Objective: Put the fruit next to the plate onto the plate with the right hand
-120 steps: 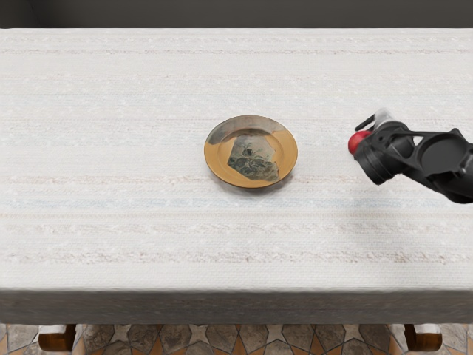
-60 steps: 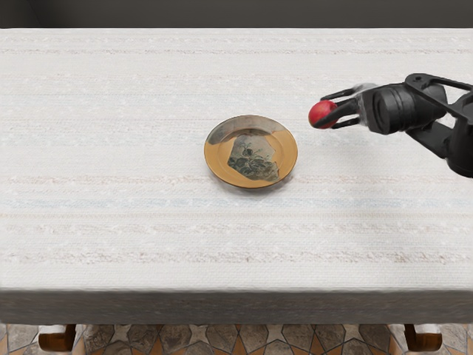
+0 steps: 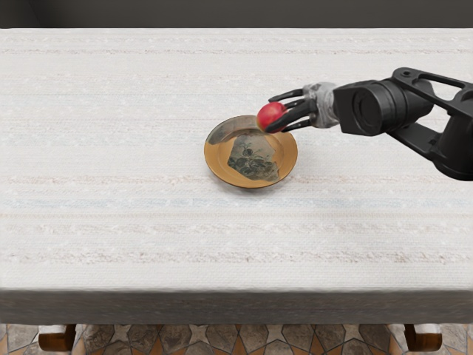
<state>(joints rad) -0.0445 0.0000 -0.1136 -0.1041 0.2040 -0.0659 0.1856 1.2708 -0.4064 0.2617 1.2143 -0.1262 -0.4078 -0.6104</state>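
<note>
- Black fingers (image 3: 287, 96) are curled round a small red fruit (image 3: 270, 115). One runs over the top and the others wrap its near side, all clamped on it.
- Fruit is round and glossy, held at the finger ends, at the leftmost tip of the right hand (image 3: 298, 109).
- Fruit is in the hand, not lying on the table. In the head view it overlaps the far right rim of the plate (image 3: 213, 157). Cannot tell if it touches the plate.
- Hand points left toward the picture's centre. The palm is hidden behind the fruit and fingers.
- Grey wrist (image 3: 322, 95) sits just behind the hand and joins a thick black arm (image 3: 380, 107).
- Arm has a round barrel segment next to the wrist, then an open bracket frame further right. It leaves by the right edge of the picture.
- Plate is round, with an orange-brown rim and a dark mottled patch in the middle.
- Plate lies flat on the table (image 3: 111, 111), near the middle and slightly right of centre.
- Table is covered with a pale off-white cloth with faint horizontal stripes and fills most of the view.
- Front edge of the table runs along the bottom. Below it are a patterned tile floor (image 3: 244, 340) and brown table legs (image 3: 55, 338) at both lower corners.
- Dark strip of background shows behind the table's far edge.
</note>
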